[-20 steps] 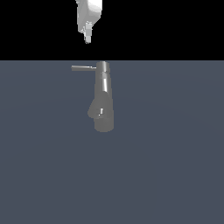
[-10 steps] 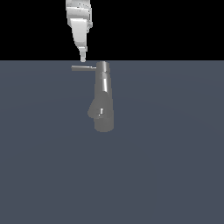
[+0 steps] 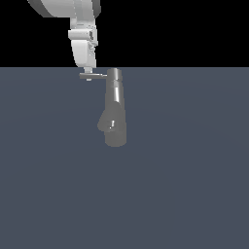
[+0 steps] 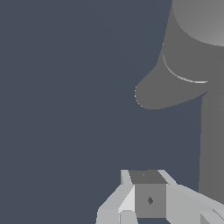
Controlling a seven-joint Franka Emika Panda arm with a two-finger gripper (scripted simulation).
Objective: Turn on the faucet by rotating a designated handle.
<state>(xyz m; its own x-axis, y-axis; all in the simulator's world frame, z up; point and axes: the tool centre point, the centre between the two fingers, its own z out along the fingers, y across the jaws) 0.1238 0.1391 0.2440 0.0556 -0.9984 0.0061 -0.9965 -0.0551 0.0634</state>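
Observation:
The grey faucet (image 3: 115, 109) stands in the middle of the dark floor, with its stubby spout bulge (image 3: 104, 122) toward the exterior view's left. The thin handle (image 3: 95, 75) juts from the cap toward the exterior view's left. My white gripper (image 3: 88, 76) hangs down from above with its fingertips at the handle's free end, and the fingers look shut and empty. In the wrist view the faucet body (image 4: 192, 48) and its spout bulge lie to the right of and above my gripper (image 4: 148, 192). I cannot tell whether the fingers touch the handle.
A flat dark grey floor (image 3: 185, 185) runs around the faucet. The background above its far edge is black. The white arm's wrist (image 3: 63, 7) shows in the exterior view's upper left.
My gripper has come down and shifted toward the exterior view's left, from well above the faucet to the level of the handle's free end. The faucet and handle have not moved.

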